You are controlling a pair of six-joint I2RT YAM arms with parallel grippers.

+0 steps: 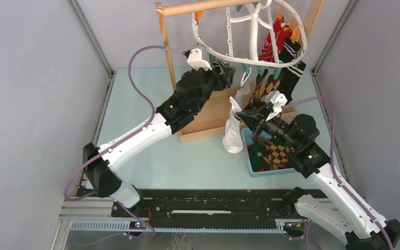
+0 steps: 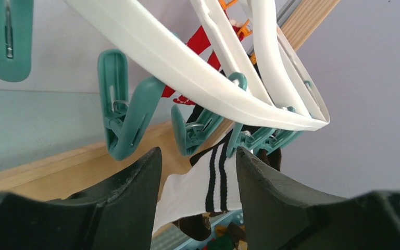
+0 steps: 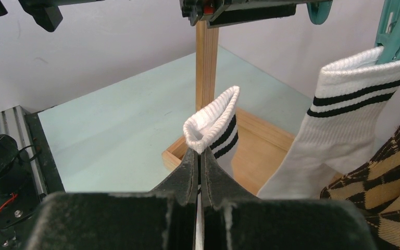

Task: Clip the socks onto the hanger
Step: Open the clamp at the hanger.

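The white oval hanger point(image 1: 213, 52) hangs from the wooden rack, with teal clips point(image 2: 127, 122) round its rim point(image 2: 187, 67). Red point(image 1: 272, 39), black striped point(image 1: 293, 65) and brown argyle point(image 1: 263, 88) socks hang clipped at its right. A white sock with black stripes point(image 3: 344, 109) hangs from a teal clip point(image 3: 398, 23). My right gripper point(image 3: 199, 151) is shut on the cuff of a second white striped sock point(image 3: 213, 120), which dangles below it point(image 1: 233, 135). My left gripper point(image 2: 198, 153) is open and empty just under the rim point(image 1: 228, 70), a white striped sock point(image 2: 203, 185) showing beyond its fingers.
The wooden rack has an upright post point(image 1: 165, 47) and a flat base point(image 1: 211, 114) behind the arms. A light blue bin point(image 1: 251, 167) at the right holds more socks, among them a brown argyle one point(image 1: 277, 153). Grey walls close in the pale green table point(image 1: 135, 99).
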